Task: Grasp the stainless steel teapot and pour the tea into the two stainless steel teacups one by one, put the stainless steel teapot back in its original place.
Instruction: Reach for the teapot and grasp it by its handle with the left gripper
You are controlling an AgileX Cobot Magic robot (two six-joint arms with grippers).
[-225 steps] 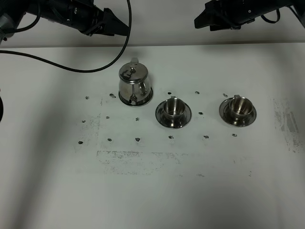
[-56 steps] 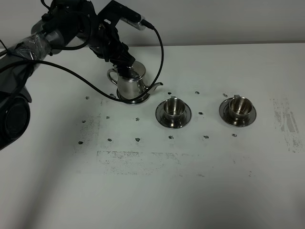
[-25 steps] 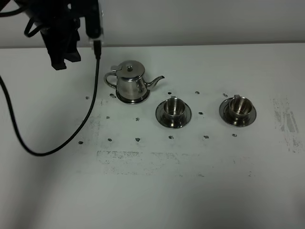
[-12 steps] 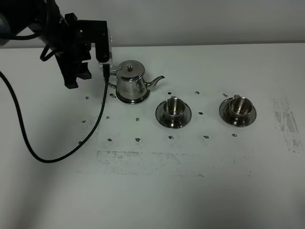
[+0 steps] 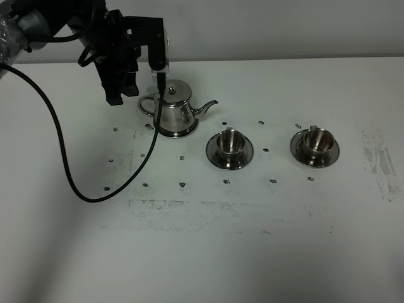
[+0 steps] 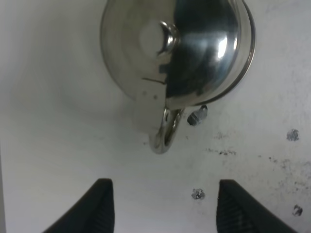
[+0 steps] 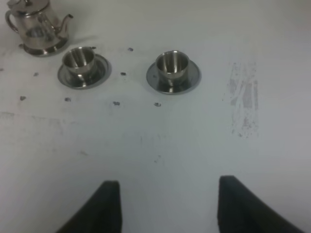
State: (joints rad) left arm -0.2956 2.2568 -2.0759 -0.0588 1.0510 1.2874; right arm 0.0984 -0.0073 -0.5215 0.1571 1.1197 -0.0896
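A robotics lab bench is showing: scuffed white table (image 5: 208, 265) filling the frame, cabled black robot arm (image 5: 117, 57) hanging at upper left.

The left arm (image 5: 117, 60) is mostly matte black, built of blocky, angular housings with stepped edges. A pale grey, oblong block (image 5: 159, 53) is fixed to one side of its wrist housing. Out of that end comes a thin black cable (image 5: 93, 201), long enough to sag in one wide loop. Further up the arm, a section (image 5: 25, 22) is wrapped in shiny greyish film or tape. In the left wrist view the two jaws are black, broad and round-tipped, with fine ribbing on their faces. The right wrist view shows two jaws of the same black, rounded shape; their texture cannot be made out.
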